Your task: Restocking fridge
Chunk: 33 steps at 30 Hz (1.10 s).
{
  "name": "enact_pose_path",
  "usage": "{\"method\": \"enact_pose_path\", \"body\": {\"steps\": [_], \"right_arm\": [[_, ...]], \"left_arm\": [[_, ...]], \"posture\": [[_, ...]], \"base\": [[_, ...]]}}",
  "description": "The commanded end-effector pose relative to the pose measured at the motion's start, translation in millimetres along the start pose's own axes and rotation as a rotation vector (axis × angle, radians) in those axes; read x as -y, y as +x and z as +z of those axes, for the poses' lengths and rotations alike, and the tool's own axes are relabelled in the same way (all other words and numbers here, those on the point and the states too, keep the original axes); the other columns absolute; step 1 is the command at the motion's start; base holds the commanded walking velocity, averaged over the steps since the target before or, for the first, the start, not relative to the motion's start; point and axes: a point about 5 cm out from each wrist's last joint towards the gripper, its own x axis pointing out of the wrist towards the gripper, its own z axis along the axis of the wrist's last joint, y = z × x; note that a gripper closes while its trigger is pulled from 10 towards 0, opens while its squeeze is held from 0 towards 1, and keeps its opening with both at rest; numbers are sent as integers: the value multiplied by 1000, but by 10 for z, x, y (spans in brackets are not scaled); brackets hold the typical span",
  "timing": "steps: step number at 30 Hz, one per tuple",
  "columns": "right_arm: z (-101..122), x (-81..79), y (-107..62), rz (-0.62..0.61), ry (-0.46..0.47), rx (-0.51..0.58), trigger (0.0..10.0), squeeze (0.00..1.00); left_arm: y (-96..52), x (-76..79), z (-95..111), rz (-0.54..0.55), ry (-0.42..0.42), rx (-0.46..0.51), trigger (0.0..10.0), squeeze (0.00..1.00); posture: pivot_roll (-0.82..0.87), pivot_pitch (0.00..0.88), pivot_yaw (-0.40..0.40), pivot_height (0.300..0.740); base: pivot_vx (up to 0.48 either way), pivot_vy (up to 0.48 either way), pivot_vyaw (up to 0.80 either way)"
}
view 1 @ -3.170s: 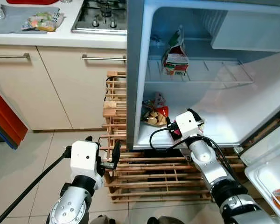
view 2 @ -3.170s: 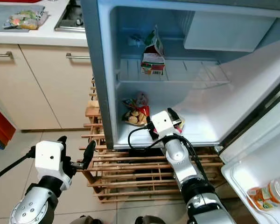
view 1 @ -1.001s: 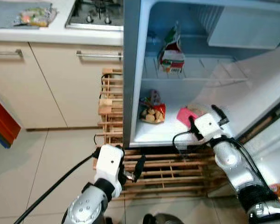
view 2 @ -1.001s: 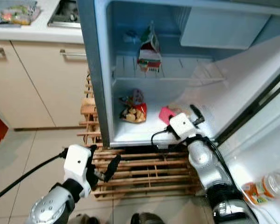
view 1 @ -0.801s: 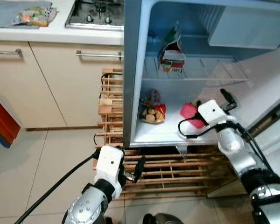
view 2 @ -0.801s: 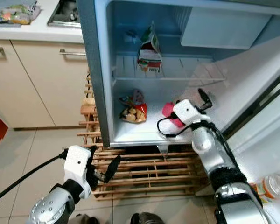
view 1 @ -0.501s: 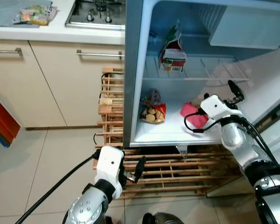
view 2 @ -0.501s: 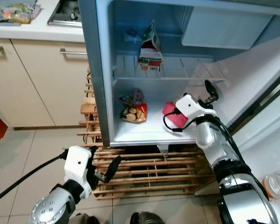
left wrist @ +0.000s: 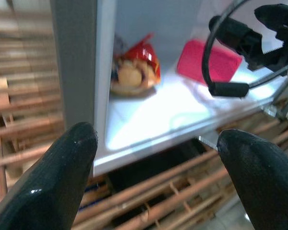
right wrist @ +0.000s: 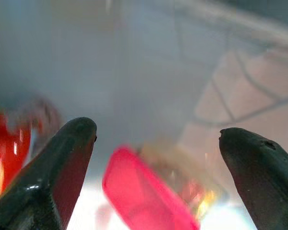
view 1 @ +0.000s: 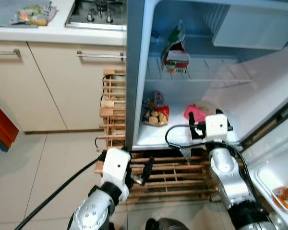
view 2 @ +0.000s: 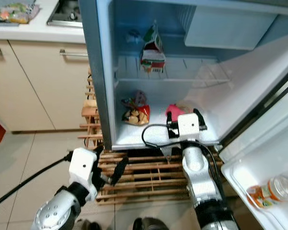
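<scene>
My right gripper (right wrist: 158, 139) jaws spread, empty, just before pink packet (view 1: 194, 113) on fridge floor (view 1: 156, 136). Left gripper (left wrist: 158, 143) spread, idle. Risk: cable (view 1: 175, 130) dragging packet out.

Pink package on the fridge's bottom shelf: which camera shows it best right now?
Left wrist view: the pink package lies sharp and mostly unobstructed beside the snack bag. The right wrist view shows it close but blurred. In both eye views the right hand partly covers it.

Right gripper (right wrist: 156, 158) released pink pack (view 1: 194, 113), withdrew to fridge floor (view 1: 169, 135) edge.
</scene>
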Motion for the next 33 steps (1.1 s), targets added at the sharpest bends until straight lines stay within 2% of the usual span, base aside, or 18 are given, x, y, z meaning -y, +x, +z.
{"method": "enact_pose_path", "body": {"steps": [1, 2, 4, 8, 10, 13, 17, 21, 27, 31, 33], "right_arm": [[0, 59, -23, -34, 62, -29, 10000, 0], [12, 30, -20, -43, 185, -70, 10000, 0], [7, -1, -7, -53, 282, -104, 10000, 0], [59, -35, -4, -57, 374, -140, 10000, 0], [106, -60, -47, -53, 391, -143, 10000, 0], [154, -185, -201, -15, 400, -156, 10000, 0], [156, -348, -399, 41, 418, -203, 10000, 0], [184, -362, -456, 37, 430, -228, 10000, 0], [95, -369, -460, 25, 474, -308, 10000, 0], [-152, -375, -244, 7, 540, -402, 10000, 0], [-184, -386, -212, 3, 567, -424, 10000, 0]], "left_arm": [[2, 38, 18, -18, -8, 8, 10000, 0], [2, 44, 32, -22, -21, 15, 10000, 0], [0, 66, 39, -47, -42, 20, 10000, 0], [2, 123, 53, -124, -68, 33, 10000, 0], [18, 109, 60, -145, -45, 33, 10000, 0], [37, 38, 67, -122, -36, 33, 10000, 0], [24, 57, 62, -126, -44, 30, 10000, 0], [15, 75, 59, -130, -52, 29, 10000, 0], [13, 95, 51, -138, -58, 27, 10000, 0], [5, 98, 50, -145, -45, 27, 10000, 0], [0, 96, 51, -144, -44, 27, 10000, 0]], "posture": [[-88, 110, -106, 740], [-86, 112, -109, 740], [-84, 115, -109, 740], [-77, 122, -113, 740], [-77, 123, -111, 740], [-90, 121, -106, 740], [-97, 124, -105, 740], [-98, 126, -106, 740], [-94, 116, -103, 740], [-81, 115, -101, 740], [-76, 117, -102, 740]], "base": [[0, 0, 0], [0, 0, 0], [0, 0, 0], [0, 0, 0], [0, 0, 0], [0, 0, 0], [0, 0, 0], [0, 0, 0], [0, 0, 0], [0, 0, 0], [0, 0, 0]]}}
